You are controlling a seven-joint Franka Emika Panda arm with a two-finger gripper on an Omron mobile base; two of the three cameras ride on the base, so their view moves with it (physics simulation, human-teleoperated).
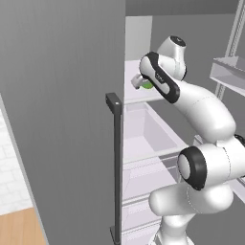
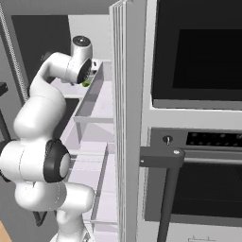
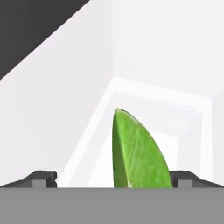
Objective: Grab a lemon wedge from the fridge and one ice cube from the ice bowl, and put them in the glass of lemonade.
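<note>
The fridge (image 1: 62, 95) stands with its door swung open, and my arm reaches in to an upper white shelf (image 1: 136, 98). On that shelf lies the lemon wedge (image 3: 138, 153), bright green and curved, also visible as a green speck (image 1: 147, 86) (image 2: 87, 83) by the hand. My gripper (image 3: 114, 180) is open with the wedge between its fingertips (image 3: 43, 179), closer to the right one than the left. From the base, the gripper (image 1: 139, 82) (image 2: 90, 78) is mostly hidden behind the hand. The ice cube, the ice bowl and the glass of lemonade are out of view.
A clear drawer (image 1: 148, 134) sits under the shelf. The door's dark bar handle (image 1: 115, 162) stands left of the arm. The other fridge door (image 2: 127, 118) shows edge-on with door bins (image 2: 92, 101), and a wall oven (image 2: 198, 142) with a dark handle (image 2: 160, 158) is to the right.
</note>
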